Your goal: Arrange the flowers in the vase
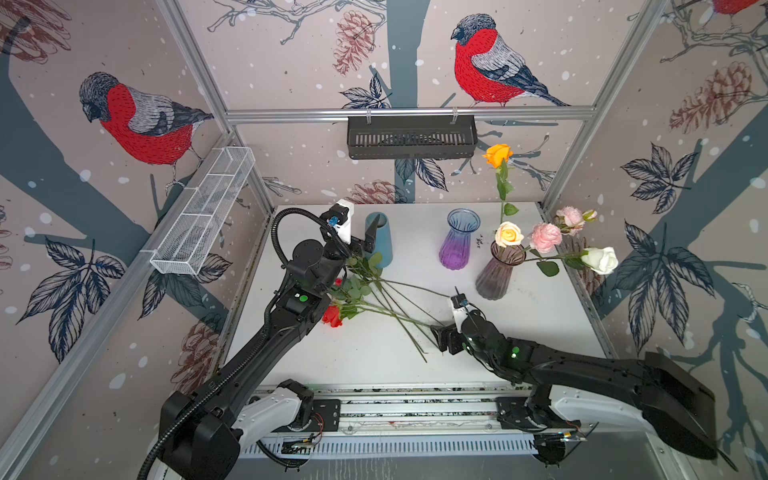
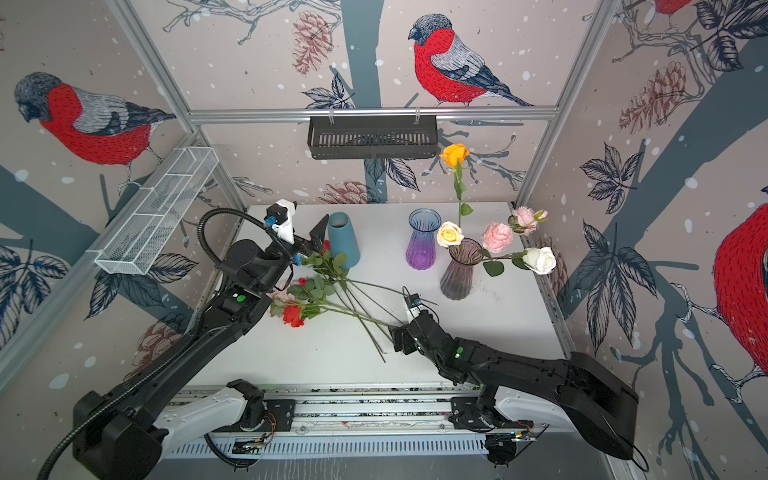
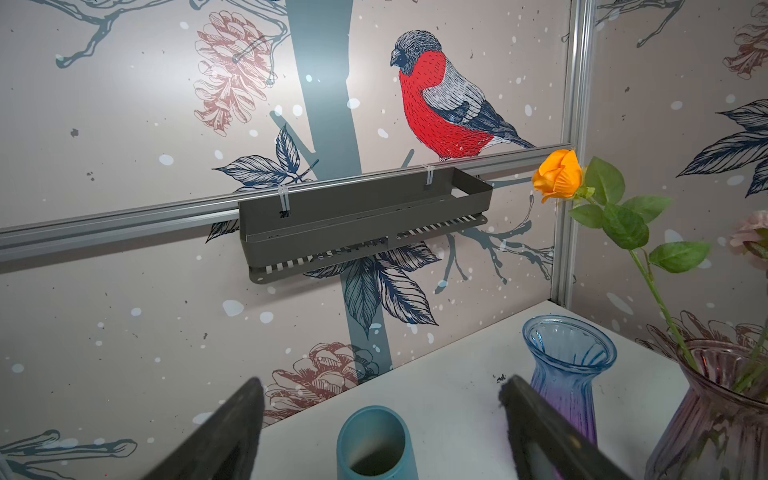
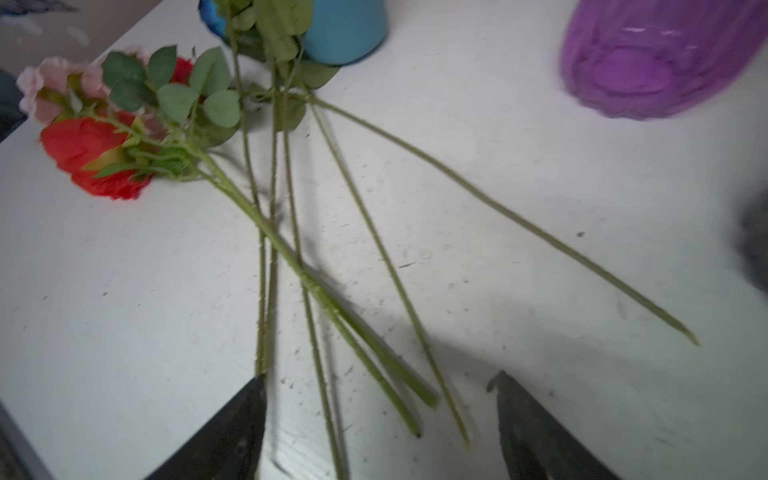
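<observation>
Several flowers lie in a loose pile on the white table [image 1: 519, 332], with a red rose [image 1: 332, 316] and a pale pink head [image 4: 50, 89] at one end and thin green stems [image 4: 374, 249] fanning toward my right gripper. My right gripper [image 4: 379, 377] is open low over the table, and several stem ends lie between its fingers untouched. A smoky purple glass vase [image 1: 496, 274] holds an orange rose [image 1: 497, 154], a peach rose [image 1: 509, 234], pink flowers [image 1: 545, 237] and a white rose [image 1: 600, 259]. My left gripper [image 3: 381, 380] is open and empty, raised just before the teal vase [image 3: 376, 440].
A blue-to-purple glass vase [image 1: 459, 241] stands between the teal vase [image 1: 380, 239] and the smoky vase. A black basket [image 1: 411, 137] hangs on the back wall and a white mesh basket [image 1: 203, 212] on the left wall. My left arm [image 1: 299, 282] leans over the flower heads.
</observation>
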